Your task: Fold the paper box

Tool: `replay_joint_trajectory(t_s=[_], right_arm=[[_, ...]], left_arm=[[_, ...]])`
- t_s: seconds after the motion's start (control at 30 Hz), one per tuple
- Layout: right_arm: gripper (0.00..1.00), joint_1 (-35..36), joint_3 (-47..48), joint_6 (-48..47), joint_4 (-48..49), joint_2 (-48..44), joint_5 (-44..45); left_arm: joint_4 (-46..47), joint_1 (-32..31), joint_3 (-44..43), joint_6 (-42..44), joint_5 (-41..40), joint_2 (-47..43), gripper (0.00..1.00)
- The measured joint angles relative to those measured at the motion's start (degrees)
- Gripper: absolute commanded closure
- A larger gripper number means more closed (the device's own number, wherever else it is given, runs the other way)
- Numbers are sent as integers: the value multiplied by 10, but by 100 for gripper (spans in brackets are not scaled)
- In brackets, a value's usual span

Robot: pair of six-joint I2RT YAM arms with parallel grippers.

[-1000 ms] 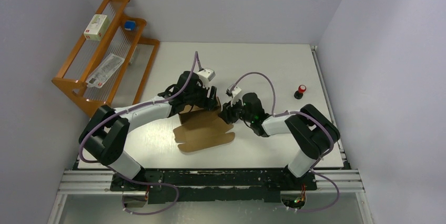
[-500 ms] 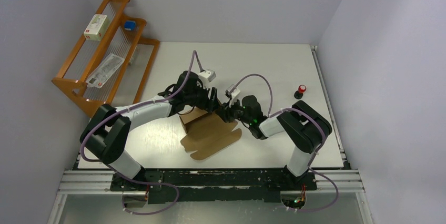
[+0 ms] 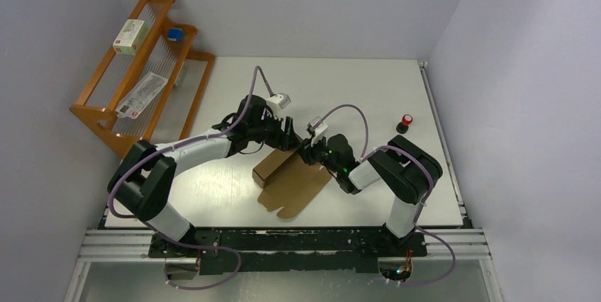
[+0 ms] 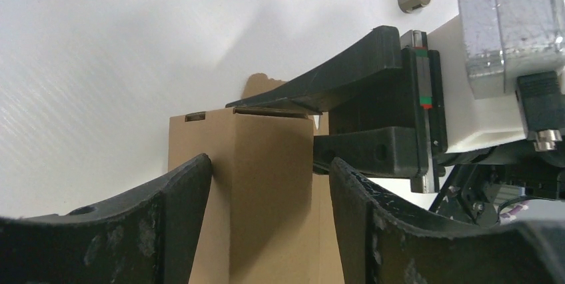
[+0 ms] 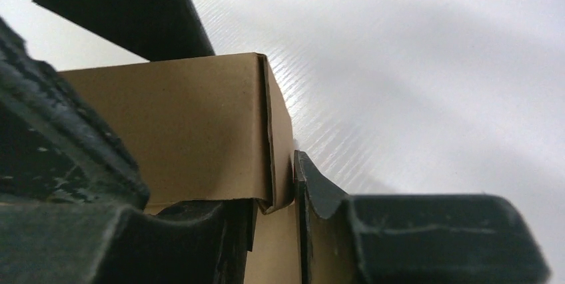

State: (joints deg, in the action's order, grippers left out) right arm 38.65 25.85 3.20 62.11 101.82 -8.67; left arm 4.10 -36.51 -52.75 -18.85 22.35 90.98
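The plain brown corrugated cardboard paper box (image 3: 289, 183) lies near the middle of the white table (image 3: 368, 89), a little toward 6 o'clock. It is half formed: a raised rectangular section stands at its 11 o'clock end, and a flat flap with scalloped tabs spreads toward 5 o'clock. The left arm sweeps in low from 8 o'clock. The left gripper (image 4: 270, 177) straddles the raised section from above, jaws apart: one finger lies against the cardboard, and a gap shows at the other. The right arm reaches in from 4 o'clock with its elbow bent sharply. The right gripper (image 5: 273, 204) is at the section's 2 o'clock corner, closing around a wall edge there, its fingers still apart. The two grippers nearly touch above the box. Bare tabletop runs on toward 12 o'clock. An orange-brown wooden rack (image 3: 99, 114) stands beyond the 10 o'clock edge, and a small red-capped button (image 3: 405, 123) sits at 3 o'clock, both well apart from the box.
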Motion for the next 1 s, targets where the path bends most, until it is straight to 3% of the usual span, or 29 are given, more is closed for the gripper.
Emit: replay_joint_trajectory(t_s=[0.47,1.0], right_arm=[[80,9,1,40,17,8,68],[80,23,33,97,-67,-1,170]], left_arm=[[50,44,35,-66,55,20,31],[128,61,48,-126,105,54,31]])
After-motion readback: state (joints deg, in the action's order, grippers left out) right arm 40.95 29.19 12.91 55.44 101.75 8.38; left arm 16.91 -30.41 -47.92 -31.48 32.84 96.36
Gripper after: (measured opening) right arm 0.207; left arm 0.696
